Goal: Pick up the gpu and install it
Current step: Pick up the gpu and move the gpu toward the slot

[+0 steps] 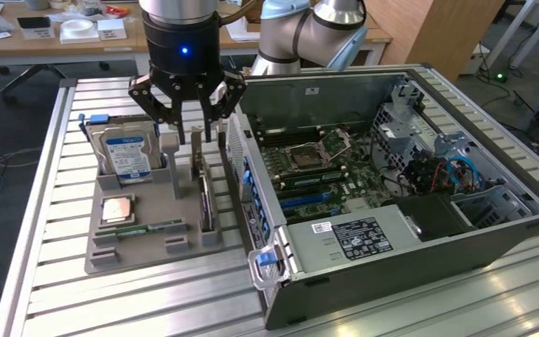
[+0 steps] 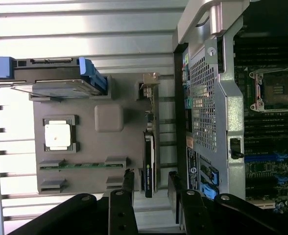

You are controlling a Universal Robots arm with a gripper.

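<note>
Gripper (image 1: 194,137) hangs over the grey tray (image 1: 148,256) with its fingers spread, holding nothing. In the wrist view the two dark fingers (image 2: 128,182) stand to either side of the card's line, closing on nothing. The gpu (image 1: 205,203) stands on edge in its tray slot, just beside the open computer case (image 1: 391,274), with its silvery bracket end on the hard drive's (image 1: 127,156) side of the tray. To my eye the job is barely begun: the card is not gripped or lifted, and the blue slots on the motherboard (image 1: 363,175) look bare. Pickup and install are both left to do
</note>
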